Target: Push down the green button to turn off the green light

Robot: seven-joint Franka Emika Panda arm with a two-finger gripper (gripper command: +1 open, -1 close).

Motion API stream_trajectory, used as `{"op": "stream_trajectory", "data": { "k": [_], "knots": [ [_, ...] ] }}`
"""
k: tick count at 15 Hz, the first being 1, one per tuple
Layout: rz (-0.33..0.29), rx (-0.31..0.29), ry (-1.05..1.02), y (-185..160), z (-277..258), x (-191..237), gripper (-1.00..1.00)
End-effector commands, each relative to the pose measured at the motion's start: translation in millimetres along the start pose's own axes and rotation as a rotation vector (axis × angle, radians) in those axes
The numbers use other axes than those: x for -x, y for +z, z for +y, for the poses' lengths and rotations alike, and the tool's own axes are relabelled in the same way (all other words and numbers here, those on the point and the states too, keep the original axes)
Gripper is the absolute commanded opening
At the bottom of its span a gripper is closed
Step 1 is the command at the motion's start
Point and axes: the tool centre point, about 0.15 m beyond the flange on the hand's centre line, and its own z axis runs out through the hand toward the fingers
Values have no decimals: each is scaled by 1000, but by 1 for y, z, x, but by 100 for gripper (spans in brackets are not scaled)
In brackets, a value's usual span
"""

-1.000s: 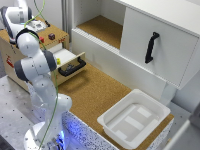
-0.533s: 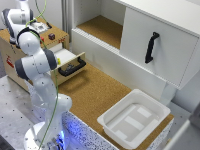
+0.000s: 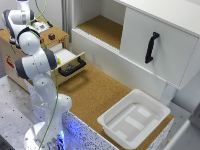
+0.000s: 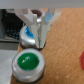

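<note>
Fingertips of the gripper sit close together with nothing clamped between them, poised just above the wooden box top. Right beside them lies the green button in its pale round housing, its cap lit green; another round button sits partly behind the fingers. From across the room, the arm curls up over the wooden box at the exterior view's left, whose drawer stands pulled out. 1 white tray rests on the cork surface, well apart.
</note>
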Motion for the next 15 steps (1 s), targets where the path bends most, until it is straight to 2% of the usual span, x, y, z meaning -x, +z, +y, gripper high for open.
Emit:
{"op": "stream_trajectory", "data": {
  "k": [1,3,5,9,15],
  "knots": [
    [-19,4,-53,-28,23,-19,100],
    [-14,-10,-94,-20,32,-30,100],
    [-36,-38,-155,-12,46,-39,100],
    [-129,-89,-231,8,80,-46,100],
    [-195,-139,-169,40,91,-12,100]
  ]
}}
